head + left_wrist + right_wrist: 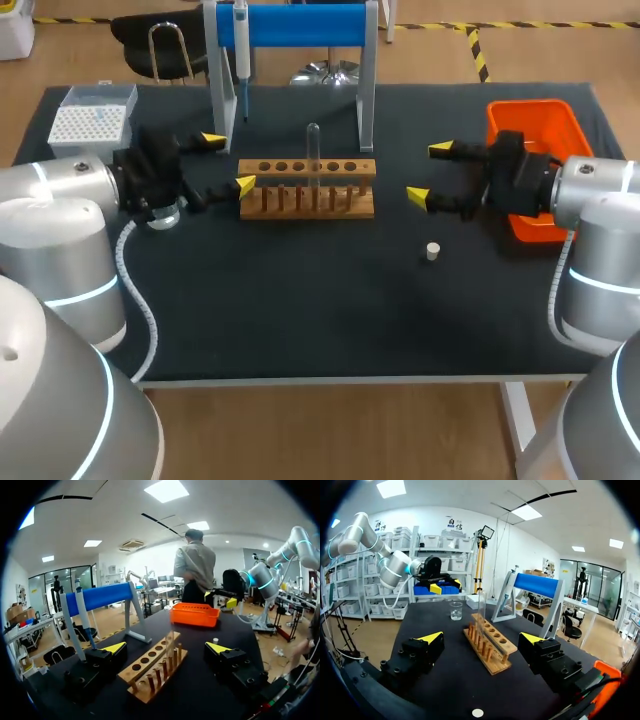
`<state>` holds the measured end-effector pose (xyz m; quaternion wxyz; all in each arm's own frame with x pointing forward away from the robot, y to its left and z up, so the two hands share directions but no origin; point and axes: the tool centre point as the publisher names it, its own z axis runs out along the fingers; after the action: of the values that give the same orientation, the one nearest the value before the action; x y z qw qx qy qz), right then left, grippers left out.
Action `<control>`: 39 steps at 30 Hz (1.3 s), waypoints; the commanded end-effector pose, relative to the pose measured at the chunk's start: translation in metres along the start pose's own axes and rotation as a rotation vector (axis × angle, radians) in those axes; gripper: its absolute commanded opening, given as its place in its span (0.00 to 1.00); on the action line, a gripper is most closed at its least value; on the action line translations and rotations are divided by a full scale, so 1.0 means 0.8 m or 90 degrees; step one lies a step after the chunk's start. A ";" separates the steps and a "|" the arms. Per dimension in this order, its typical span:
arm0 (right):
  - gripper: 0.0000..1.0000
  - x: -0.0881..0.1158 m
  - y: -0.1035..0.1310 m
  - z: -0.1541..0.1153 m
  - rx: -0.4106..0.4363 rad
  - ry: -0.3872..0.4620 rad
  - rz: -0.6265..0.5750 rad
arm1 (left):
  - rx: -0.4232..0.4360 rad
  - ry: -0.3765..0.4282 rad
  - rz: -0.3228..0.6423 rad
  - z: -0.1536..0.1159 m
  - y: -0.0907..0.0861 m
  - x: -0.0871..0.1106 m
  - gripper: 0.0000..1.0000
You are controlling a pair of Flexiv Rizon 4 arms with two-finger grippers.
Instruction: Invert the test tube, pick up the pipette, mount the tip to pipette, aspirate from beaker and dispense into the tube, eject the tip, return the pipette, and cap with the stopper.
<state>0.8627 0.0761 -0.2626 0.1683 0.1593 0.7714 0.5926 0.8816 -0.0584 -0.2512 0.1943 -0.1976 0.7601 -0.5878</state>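
Glass test tube stands upright near the middle of the wooden rack, its long axis vertical. It lies at 3 o'clock from the left gripper and at 9 o'clock from the right gripper. Both grippers gape wide and hold nothing. The left looks nearer, with one fingertip just beside the rack's end.

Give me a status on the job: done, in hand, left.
Done: nothing clearly; the test tube stands in the rack, which end up I cannot tell. In hand: nothing; left gripper and right gripper are open and empty. Left: pipette hangs on its stand, stopper lies on the table.
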 end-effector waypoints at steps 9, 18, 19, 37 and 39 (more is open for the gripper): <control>1.00 0.001 0.000 0.000 -0.001 -0.002 0.000 | 0.020 -0.008 0.001 0.000 0.002 0.004 1.00; 1.00 0.001 0.000 0.000 -0.001 -0.002 0.000 | 0.020 -0.008 0.001 0.000 0.002 0.004 1.00; 1.00 0.001 0.000 0.000 -0.001 -0.002 0.000 | 0.020 -0.008 0.001 0.000 0.002 0.004 1.00; 1.00 0.004 0.045 0.070 -0.121 0.229 -0.017 | 0.020 -0.008 0.001 0.000 0.002 0.004 1.00; 1.00 0.005 0.048 0.078 -0.130 0.250 -0.018 | 0.020 -0.008 0.001 0.000 0.002 0.004 1.00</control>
<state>0.8759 0.1334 -0.2359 0.0769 0.0483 0.7274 0.6802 0.8796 -0.0585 -0.2532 0.2007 -0.1964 0.7499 -0.5990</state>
